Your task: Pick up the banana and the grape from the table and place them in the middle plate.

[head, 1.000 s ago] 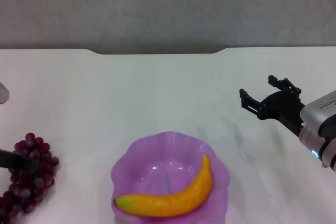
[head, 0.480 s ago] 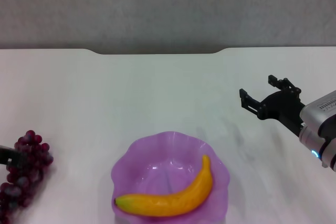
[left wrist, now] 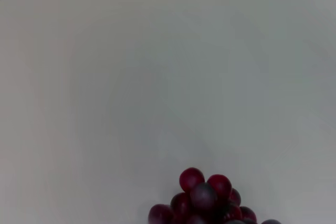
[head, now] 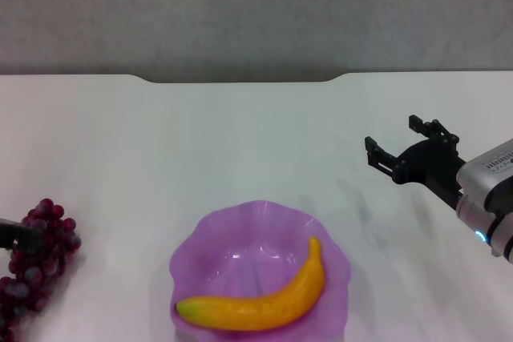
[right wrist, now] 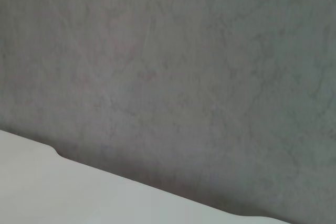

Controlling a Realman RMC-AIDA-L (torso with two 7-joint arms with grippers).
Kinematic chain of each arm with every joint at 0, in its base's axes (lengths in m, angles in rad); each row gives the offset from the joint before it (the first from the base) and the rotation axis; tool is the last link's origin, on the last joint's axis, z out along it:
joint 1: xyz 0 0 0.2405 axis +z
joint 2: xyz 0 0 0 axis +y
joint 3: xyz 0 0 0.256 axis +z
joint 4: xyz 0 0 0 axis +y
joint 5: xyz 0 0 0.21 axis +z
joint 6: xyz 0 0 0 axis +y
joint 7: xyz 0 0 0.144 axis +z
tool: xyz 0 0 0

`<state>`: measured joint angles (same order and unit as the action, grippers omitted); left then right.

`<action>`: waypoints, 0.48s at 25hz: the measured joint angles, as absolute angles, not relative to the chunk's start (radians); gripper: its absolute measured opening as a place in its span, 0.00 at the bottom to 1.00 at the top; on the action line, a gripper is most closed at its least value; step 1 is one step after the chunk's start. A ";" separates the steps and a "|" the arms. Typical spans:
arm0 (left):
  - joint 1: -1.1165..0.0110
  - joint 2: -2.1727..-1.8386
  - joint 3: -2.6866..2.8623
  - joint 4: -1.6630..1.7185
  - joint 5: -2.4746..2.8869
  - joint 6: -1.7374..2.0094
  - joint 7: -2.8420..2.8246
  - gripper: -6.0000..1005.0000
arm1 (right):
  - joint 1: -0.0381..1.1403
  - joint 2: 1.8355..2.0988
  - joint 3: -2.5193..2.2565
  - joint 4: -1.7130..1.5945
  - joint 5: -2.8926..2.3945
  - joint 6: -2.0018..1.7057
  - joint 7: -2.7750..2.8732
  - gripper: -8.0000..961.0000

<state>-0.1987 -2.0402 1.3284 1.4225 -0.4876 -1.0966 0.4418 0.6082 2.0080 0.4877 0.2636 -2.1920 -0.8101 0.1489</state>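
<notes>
The banana (head: 264, 303) lies inside the purple middle plate (head: 210, 239) at the front centre of the white table (head: 240, 134). The grape (head: 38, 260) is at the front left edge of the head view, with a dark finger (head: 18, 234) of my left gripper across its top. The gripper appears shut on the bunch. The grape also shows in the left wrist view (left wrist: 205, 200). My right gripper (head: 393, 134) is open and empty, held above the table to the right of the plate.
The table's dark notched far edge (head: 240, 78) runs below a grey wall. The right wrist view shows only that wall and a corner of the table (right wrist: 63, 192).
The grape and the left gripper's finger have shifted left and slightly up, and the bunch now looks narrower. The right arm, banana and plate have not moved.
</notes>
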 joint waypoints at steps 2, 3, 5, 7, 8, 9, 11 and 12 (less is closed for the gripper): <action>-0.194 -2.040 1.328 1.423 -0.493 -1.092 0.442 0.16 | 0.608 2.008 0.488 0.264 -2.192 -0.810 0.149 0.92; -0.192 -2.040 1.328 1.423 -0.496 -1.089 0.443 0.16 | 0.608 2.008 0.488 0.264 -2.192 -0.810 0.149 0.92; -0.184 -2.040 1.328 1.430 -0.504 -1.079 0.443 0.16 | 0.608 2.008 0.488 0.264 -2.192 -0.810 0.149 0.92; -0.174 -2.040 1.328 1.443 -0.518 -1.067 0.445 0.15 | 0.607 2.008 0.488 0.264 -2.192 -0.810 0.149 0.92; -0.167 -2.039 1.328 1.451 -0.527 -1.061 0.448 0.15 | 0.607 2.008 0.488 0.264 -2.192 -0.810 0.149 0.92; -0.160 -2.039 1.328 1.461 -0.537 -1.055 0.451 0.15 | 0.607 2.008 0.488 0.263 -2.192 -0.810 0.149 0.92; -0.145 -2.039 1.327 1.481 -0.556 -1.042 0.457 0.15 | 0.607 2.008 0.488 0.262 -2.192 -0.810 0.149 0.92; -0.139 -2.039 1.327 1.490 -0.562 -1.035 0.458 0.15 | 0.607 2.008 0.488 0.262 -2.192 -0.810 0.149 0.92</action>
